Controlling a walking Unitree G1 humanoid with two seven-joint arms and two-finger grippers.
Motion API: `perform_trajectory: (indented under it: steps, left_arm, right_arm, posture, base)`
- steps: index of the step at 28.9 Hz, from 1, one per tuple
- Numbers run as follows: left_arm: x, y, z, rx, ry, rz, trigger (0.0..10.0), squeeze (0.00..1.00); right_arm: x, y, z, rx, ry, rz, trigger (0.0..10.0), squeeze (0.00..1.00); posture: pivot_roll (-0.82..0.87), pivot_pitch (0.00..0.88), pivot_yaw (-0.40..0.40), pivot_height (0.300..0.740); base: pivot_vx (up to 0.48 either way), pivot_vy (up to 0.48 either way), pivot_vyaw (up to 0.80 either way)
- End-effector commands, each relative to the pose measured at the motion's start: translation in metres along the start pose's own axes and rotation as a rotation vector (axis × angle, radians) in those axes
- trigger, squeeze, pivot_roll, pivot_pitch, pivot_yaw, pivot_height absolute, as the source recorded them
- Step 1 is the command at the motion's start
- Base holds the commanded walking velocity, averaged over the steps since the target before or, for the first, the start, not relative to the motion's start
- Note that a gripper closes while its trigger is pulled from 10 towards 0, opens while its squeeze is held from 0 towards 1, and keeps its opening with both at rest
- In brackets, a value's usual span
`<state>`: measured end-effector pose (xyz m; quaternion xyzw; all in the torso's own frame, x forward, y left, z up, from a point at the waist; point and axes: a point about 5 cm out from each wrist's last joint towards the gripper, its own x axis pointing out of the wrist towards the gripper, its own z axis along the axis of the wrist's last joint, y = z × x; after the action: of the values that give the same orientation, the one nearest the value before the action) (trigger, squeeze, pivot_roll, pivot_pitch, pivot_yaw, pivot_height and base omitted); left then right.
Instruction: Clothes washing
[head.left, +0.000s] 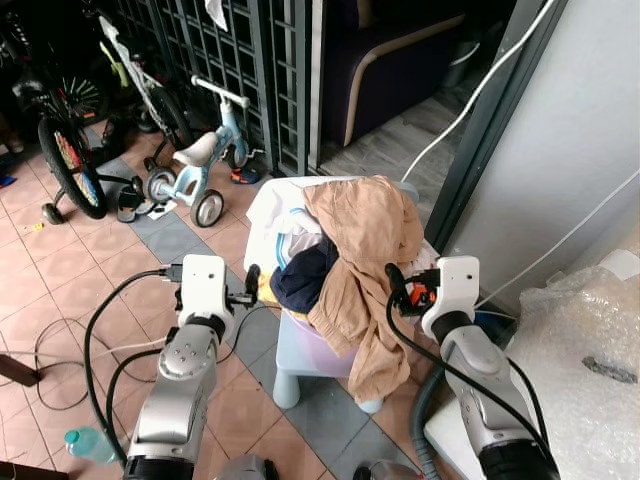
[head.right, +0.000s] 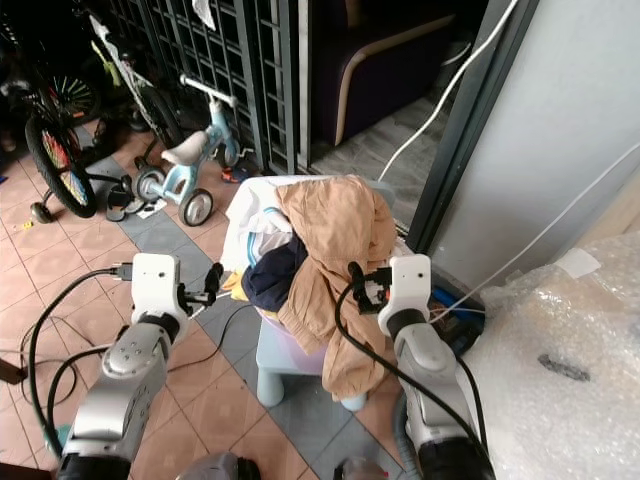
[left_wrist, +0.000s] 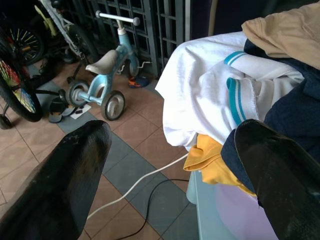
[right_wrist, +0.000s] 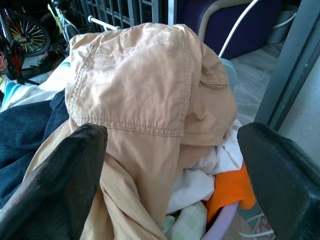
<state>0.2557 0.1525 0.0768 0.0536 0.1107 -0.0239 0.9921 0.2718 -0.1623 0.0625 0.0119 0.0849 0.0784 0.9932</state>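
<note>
Approach step: the basket (right_wrist: 222, 215) of clothes sits on a stool (head.left: 300, 365) between my grippers — left gripper (head.left: 252, 285) and right gripper (head.left: 398, 285) both released, empty. Tan trousers (head.left: 365, 240) top the heap; next I judge a two-sided grasp on the rim.

I was looking at a home's tiled porch: beside the heaped laundry basket (head.left: 300, 355) stood a child's balance bike (head.left: 200, 165) and bicycles (head.left: 70, 150) (parked against a metal grille (head.left: 240, 60)), with a sofa (head.left: 390, 60) indoors behind it.
</note>
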Motion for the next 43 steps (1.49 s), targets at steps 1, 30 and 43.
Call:
perform_trajectory:
  steps: [1, 30, 43]
  left_arm:
    - [-0.004, -0.001, 0.006, 0.022, -0.036, 0.017, 10.0, 0.0]
    - [-0.065, 0.011, 0.009, 0.06, 0.031, 0.165, 10.0, 0.0]
    - [-0.055, 0.008, 0.006, 0.058, 0.038, 0.156, 10.0, 0.0]
  right_arm:
    - [0.0, 0.001, 0.004, 0.004, -0.006, 0.017, 10.0, 0.0]
    - [0.084, 0.062, 0.01, -0.188, 0.198, 0.208, 0.0, 0.0]
    - [0.081, 0.061, 0.002, -0.048, 0.221, 0.202, 0.0, 0.0]
  posture:
    - [-0.01, 0.0, -0.002, 0.74]
    - [0.18, 0.202, -0.105, 0.74]
    - [0.15, 0.165, -0.109, 0.74]
  base:
    - [0.0, 0.0, 0.0]
    - [0.0, 0.0, 0.0]
    - [0.0, 0.0, 0.0]
